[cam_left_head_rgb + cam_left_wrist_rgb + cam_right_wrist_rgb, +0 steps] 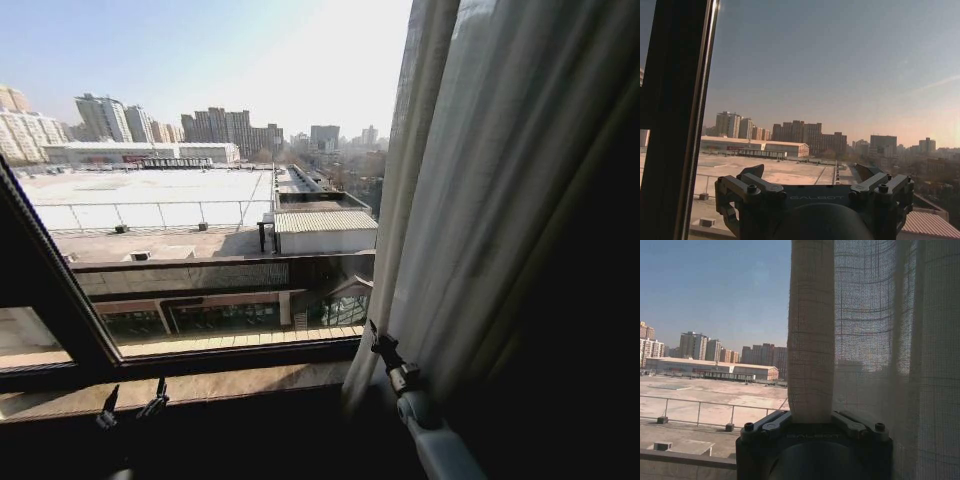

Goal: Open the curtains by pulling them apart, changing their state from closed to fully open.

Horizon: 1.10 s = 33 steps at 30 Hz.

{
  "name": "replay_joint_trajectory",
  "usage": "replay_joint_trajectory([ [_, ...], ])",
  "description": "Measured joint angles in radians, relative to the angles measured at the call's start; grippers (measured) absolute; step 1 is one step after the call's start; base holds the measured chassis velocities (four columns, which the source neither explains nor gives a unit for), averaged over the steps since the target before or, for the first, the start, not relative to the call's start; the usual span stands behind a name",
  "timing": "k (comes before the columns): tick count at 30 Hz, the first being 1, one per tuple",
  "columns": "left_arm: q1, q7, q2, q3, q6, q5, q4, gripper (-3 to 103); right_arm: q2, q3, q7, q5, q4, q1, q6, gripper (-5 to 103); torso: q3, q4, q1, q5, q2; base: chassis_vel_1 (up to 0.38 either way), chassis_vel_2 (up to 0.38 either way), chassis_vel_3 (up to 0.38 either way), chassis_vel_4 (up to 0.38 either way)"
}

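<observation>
Your right tool (811,421) sits nearest the lens in its wrist view, its two halves closed together on a fold of the curtains (812,340); "GALBOT" is faintly embossed on its housing. From the head view you see that same tool (378,340) at the inner edge of the curtains (480,200), which hang bunched along the right side of the window. Your left tool (815,182) stands apart, holding nothing, with "GALBOT" readable on its body, just beside the black window frame (675,125). In the head view it (130,405) rests low by the stone windowsill (230,385). Through the glass you see flat rooftops (150,190) and distant towers under a clear sky.
</observation>
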Motion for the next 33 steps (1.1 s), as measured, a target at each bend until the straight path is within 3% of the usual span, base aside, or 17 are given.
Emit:
replay_joint_trajectory([
  [17, 0.000, 0.001, 0.000, 0.000, 0.000, 0.000, 0.000, 100, -0.012, 0.001, 0.054, -0.025, -0.009, 0.003, 0.005, 0, 0.000, -0.0004, 0.000, 0.0002, 0.000, -0.328, -0.327, 0.324, 0.319],
  [29, 0.000, 0.000, 0.000, 0.000, 0.000, 0.000, 0.000, 100, -0.032, -0.004, 0.089, -0.111, -0.022, -0.001, 0.011, 0, 0.000, 0.0001, 0.000, -0.0005, 0.000, -0.011, -0.042, 0.023, 0.008],
  [33, 0.000, 0.000, 0.000, 0.000, 0.000, 0.000, 0.000, 100, -0.037, 0.001, 0.163, -0.104, -0.075, 0.033, -0.025, 0, 0.000, 0.0001, 0.000, -0.0001, 0.000, 0.019, 0.007, -0.009, -0.015],
])
